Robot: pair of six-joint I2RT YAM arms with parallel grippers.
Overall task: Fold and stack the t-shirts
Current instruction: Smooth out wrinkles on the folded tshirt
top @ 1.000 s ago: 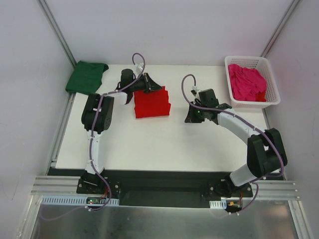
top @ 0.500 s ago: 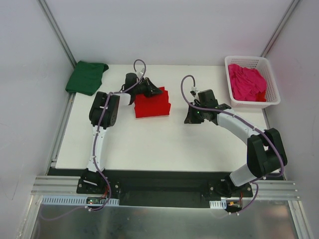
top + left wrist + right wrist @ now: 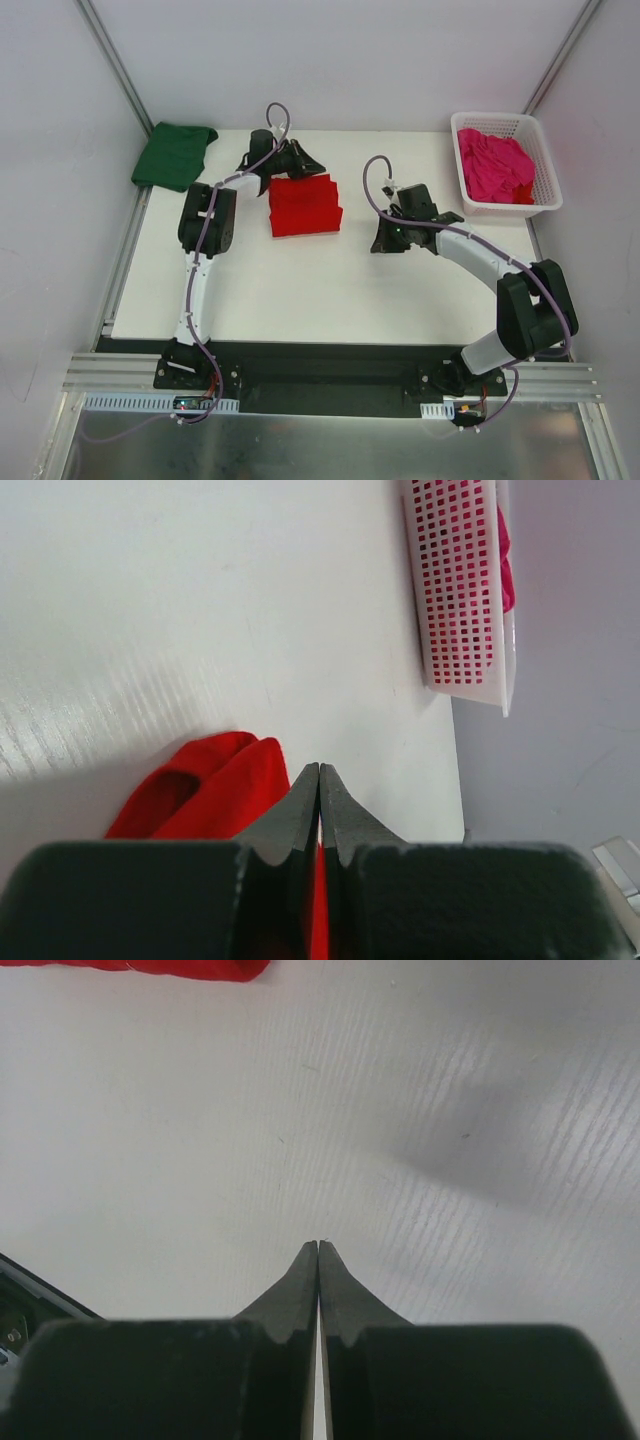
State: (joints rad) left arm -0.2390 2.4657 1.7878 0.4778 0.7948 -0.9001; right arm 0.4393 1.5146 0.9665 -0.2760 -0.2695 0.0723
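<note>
The red t-shirt (image 3: 305,205) lies folded on the white table, left of centre. My left gripper (image 3: 300,160) is shut, hovering at the shirt's far edge. The left wrist view shows its tips (image 3: 319,767) closed, with the red shirt (image 3: 215,785) below and behind them. My right gripper (image 3: 380,243) is shut and empty over bare table to the right of the red shirt, and its closed tips (image 3: 318,1245) show in the right wrist view. The green t-shirt (image 3: 175,153) lies folded at the far left corner. The pink t-shirt (image 3: 495,165) lies crumpled in the basket.
The white lattice basket (image 3: 505,120) stands at the far right corner and also shows in the left wrist view (image 3: 460,590). The green shirt overhangs the table's left edge. A strip of the red shirt (image 3: 200,968) shows at the top of the right wrist view.
My left gripper has moved off the red shirt's far right part to just beyond its far edge. The right gripper has barely shifted. The red shirt stays put.
</note>
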